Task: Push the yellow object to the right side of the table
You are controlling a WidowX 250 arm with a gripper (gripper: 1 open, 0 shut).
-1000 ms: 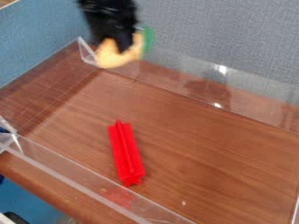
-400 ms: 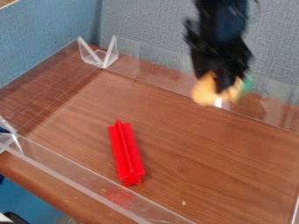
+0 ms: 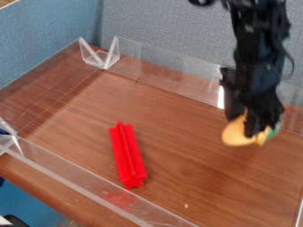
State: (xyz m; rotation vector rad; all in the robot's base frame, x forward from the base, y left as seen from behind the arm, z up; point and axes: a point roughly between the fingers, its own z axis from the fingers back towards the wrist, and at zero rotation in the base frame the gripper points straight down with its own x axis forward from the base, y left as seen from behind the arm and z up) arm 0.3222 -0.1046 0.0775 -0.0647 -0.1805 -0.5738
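Note:
The yellow object (image 3: pixel 240 136), an egg-shaped toy with a green cap on its right end, is at the right side of the wood-grain table (image 3: pixel 178 111), just above or at the surface. My black gripper (image 3: pixel 252 122) comes down on it from above, pointing almost straight down, with its fingers shut around the toy's top. The fingers hide the toy's upper part. I cannot tell whether the toy touches the tabletop.
A long red bar (image 3: pixel 128 153) lies left of centre near the front wall. Low clear acrylic walls (image 3: pixel 160 71) edge the table, with a folded corner piece (image 3: pixel 101 55) at the back left. The back wall stands close behind the gripper.
The gripper has carried the yellow object from the back left corner across to the right side and lowered it toward the tabletop. The red bar has stayed put.

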